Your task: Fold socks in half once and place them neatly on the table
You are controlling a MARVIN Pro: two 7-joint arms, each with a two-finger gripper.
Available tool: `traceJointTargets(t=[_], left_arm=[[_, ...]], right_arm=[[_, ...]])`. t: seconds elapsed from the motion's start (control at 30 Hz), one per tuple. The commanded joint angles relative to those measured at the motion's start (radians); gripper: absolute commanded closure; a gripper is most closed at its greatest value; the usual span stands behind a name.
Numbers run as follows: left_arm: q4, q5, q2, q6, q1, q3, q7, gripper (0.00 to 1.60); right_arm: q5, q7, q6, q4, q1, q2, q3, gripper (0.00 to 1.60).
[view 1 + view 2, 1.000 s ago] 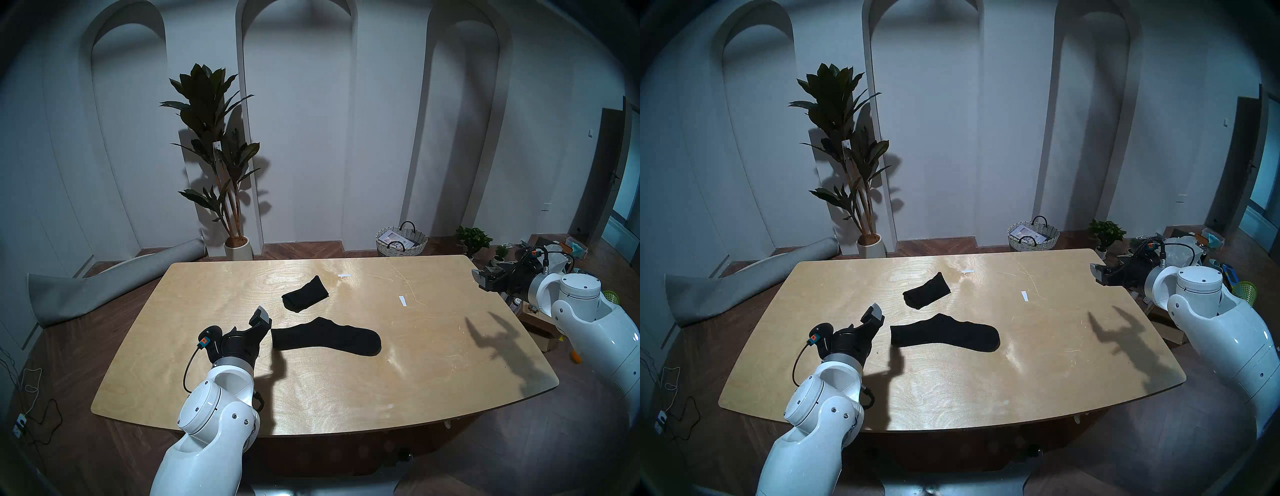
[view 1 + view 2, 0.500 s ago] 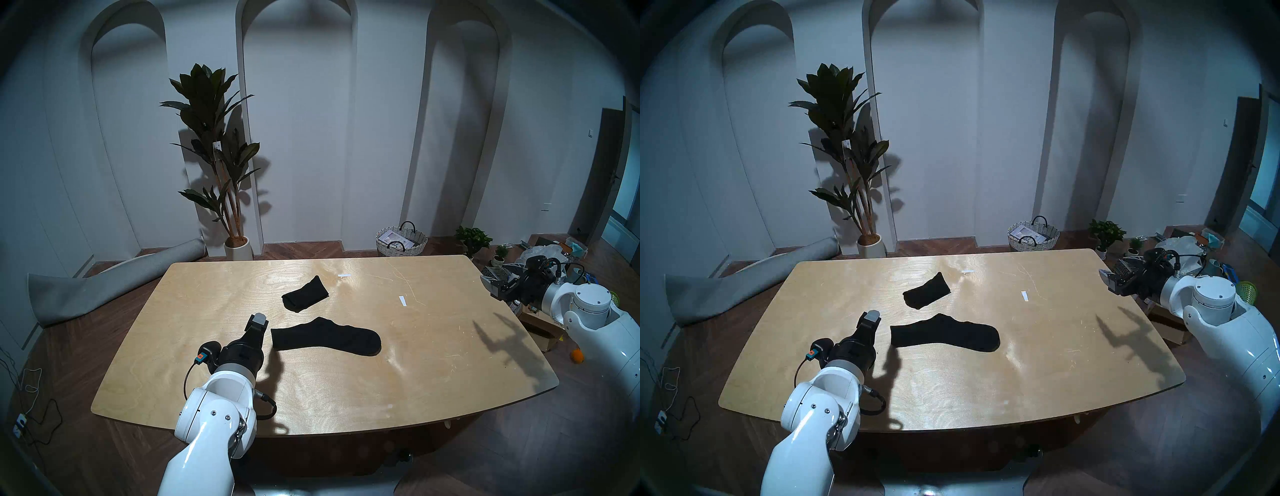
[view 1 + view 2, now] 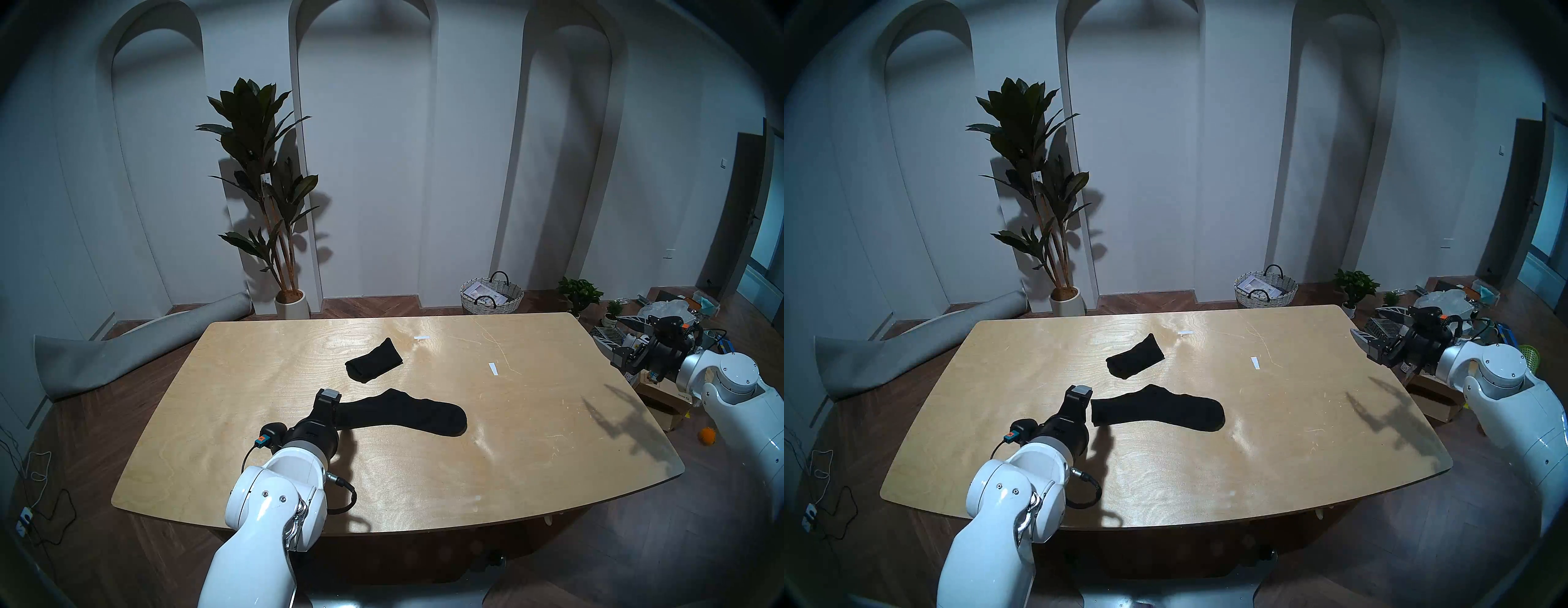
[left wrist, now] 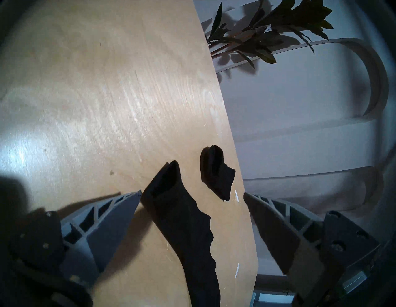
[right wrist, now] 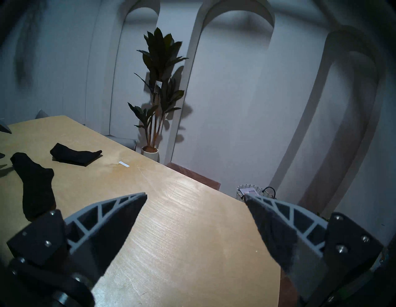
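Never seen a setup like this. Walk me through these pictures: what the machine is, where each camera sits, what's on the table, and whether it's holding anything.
It is a robot with two white arms, each ending in a two-fingered gripper. Two pictures come from cameras on its head, looking down at a wooden table. The other two come from cameras on the wrists, so each shows its own grey fingers at the bottom corners.

On the table lie two black socks: a folded sock farther back and a flat sock, not yet folded, nearer the robot.

The left gripper is open at the flat sock's cuff end, gripping nothing. The right gripper is open and empty, off to the table's side.
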Motion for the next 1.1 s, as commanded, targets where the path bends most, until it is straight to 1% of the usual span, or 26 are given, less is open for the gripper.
traceJointTargets(t=[0.0,0.03,0.1,0.13,0.27,0.3,0.4,0.47,0.53,0.63,0.73,0.77,0.9,1.03,1.07], left_arm=[[0.013,-0.008,0.014,-0.046,-0.082,0.048,0.065,0.0],[0.015,-0.002,0.015,-0.056,-0.087,0.054,0.077,0.0],[0.022,-0.005,0.018,-0.074,-0.099,0.067,0.106,0.0],[0.026,-0.017,0.019,-0.086,-0.101,0.07,0.106,0.0],[0.045,-0.013,0.024,-0.127,-0.125,0.095,0.132,0.0],[0.05,0.006,0.026,-0.127,-0.135,0.105,0.134,0.0],[0.066,-0.005,0.024,-0.137,-0.157,0.115,0.142,0.0],[0.092,-0.005,0.021,-0.147,-0.182,0.127,0.149,0.0],[0.101,0.011,0.022,-0.153,-0.192,0.136,0.161,0.0],[0.112,0.017,0.019,-0.161,-0.203,0.138,0.169,0.0],[0.145,0.028,0.01,-0.193,-0.226,0.141,0.172,0.0],[0.153,0.021,0.006,-0.215,-0.231,0.136,0.177,0.0],[0.161,0.034,-0.002,-0.221,-0.235,0.122,0.18,0.0],[0.184,0.027,-0.004,-0.223,-0.245,0.124,0.177,0.0],[0.193,0.014,-0.006,-0.226,-0.247,0.12,0.169,0.0]], right_arm=[[0.018,0.097,-0.129,0.078,0.097,-0.02,-0.006,0.0],[0.02,0.109,-0.127,0.086,0.106,-0.025,-0.007,0.0],[0.024,0.136,-0.156,0.113,0.13,-0.029,-0.018,0.0],[0.03,0.147,-0.16,0.123,0.139,-0.032,-0.021,0.0],[0.036,0.203,-0.193,0.177,0.191,-0.04,-0.043,0.0],[0.036,0.212,-0.197,0.187,0.201,-0.042,-0.047,0.0],[0.038,0.23,-0.204,0.204,0.217,-0.045,-0.054,0.0],[0.042,0.253,-0.212,0.225,0.237,-0.048,-0.061,0.0],[0.048,0.274,-0.219,0.239,0.248,-0.048,-0.061,0.0],[0.05,0.291,-0.225,0.253,0.257,-0.047,-0.062,0.0],[0.058,0.324,-0.234,0.277,0.273,-0.049,-0.062,0.0],[0.062,0.334,-0.234,0.281,0.275,-0.049,-0.062,0.0],[0.07,0.361,-0.257,0.297,0.284,-0.055,-0.056,0.0],[0.074,0.377,-0.263,0.308,0.294,-0.057,-0.056,0.0],[0.076,0.381,-0.264,0.311,0.298,-0.057,-0.057,0.0]])
